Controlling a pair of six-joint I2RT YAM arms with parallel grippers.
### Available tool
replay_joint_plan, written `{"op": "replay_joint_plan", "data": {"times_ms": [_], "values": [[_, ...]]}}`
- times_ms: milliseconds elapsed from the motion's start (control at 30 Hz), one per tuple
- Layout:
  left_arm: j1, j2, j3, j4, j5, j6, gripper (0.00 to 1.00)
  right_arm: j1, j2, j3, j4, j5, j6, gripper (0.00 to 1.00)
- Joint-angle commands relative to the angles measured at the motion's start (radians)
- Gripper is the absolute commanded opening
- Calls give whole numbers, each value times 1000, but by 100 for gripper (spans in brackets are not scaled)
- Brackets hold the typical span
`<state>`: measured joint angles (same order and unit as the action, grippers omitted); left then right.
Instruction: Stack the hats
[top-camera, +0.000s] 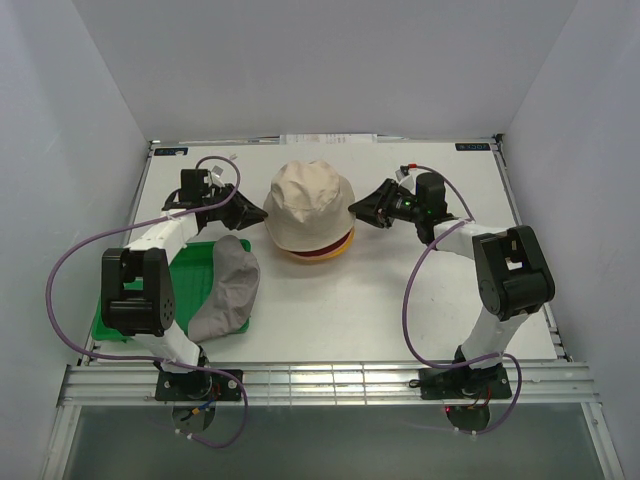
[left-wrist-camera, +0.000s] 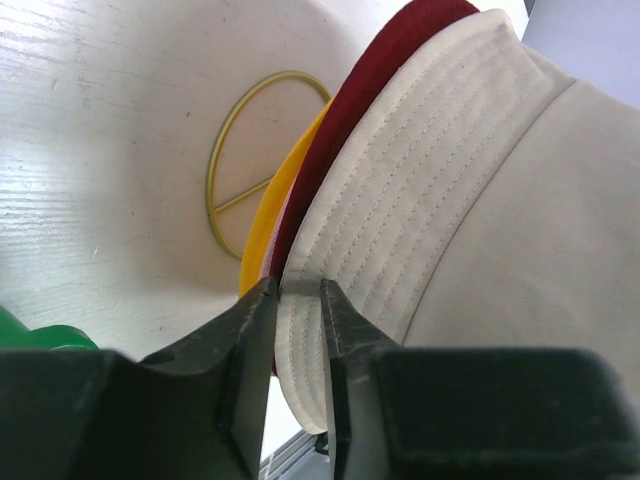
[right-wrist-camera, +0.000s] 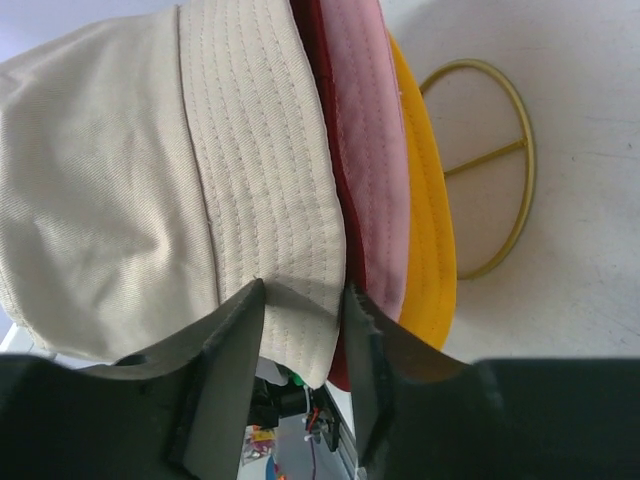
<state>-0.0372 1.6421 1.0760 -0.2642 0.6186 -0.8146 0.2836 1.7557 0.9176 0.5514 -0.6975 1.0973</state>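
A cream-beige hat (top-camera: 310, 205) tops a stack at the table's middle, over the dark red hat (top-camera: 326, 247) and the yellow-orange hat (top-camera: 300, 256). The pink hat (right-wrist-camera: 365, 130) shows between red and yellow in the right wrist view. My left gripper (top-camera: 262, 214) is closing on the cream brim (left-wrist-camera: 400, 200) at the stack's left side. My right gripper (top-camera: 352, 210) is closing on the same brim (right-wrist-camera: 260, 190) at the right side. A grey hat (top-camera: 228, 290) lies loose at the left, partly on the tray.
The stack sits on a gold wire stand (left-wrist-camera: 225, 190), whose ring base (right-wrist-camera: 510, 200) rests on the white table. A flat green tray (top-camera: 190, 262) lies by the left arm's base. Grey walls close in the table on three sides.
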Motion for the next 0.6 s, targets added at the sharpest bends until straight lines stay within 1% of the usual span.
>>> {"op": "replay_joint_plan", "data": {"times_ms": [0,33,133,200,400,500,567], "values": [[-1,-39,-11,17,10,5,31,6,4,-13,71,-20,19,38],[-1,-42,-11,17,10,5,27,6,5,-14,74,-19,22,34],[-1,-45,-14,17,6,5,23,6,4,-19,76,-19,22,26],[-1,-48,-16,16,6,6,17,6,4,-23,78,-17,22,21],[-1,-59,-19,11,-6,12,0,6,8,-36,81,-17,21,11],[-1,-67,-19,6,-16,17,0,6,10,-39,78,-17,18,8],[-1,-71,-21,8,-19,20,0,6,10,-42,76,-17,18,8]]}}
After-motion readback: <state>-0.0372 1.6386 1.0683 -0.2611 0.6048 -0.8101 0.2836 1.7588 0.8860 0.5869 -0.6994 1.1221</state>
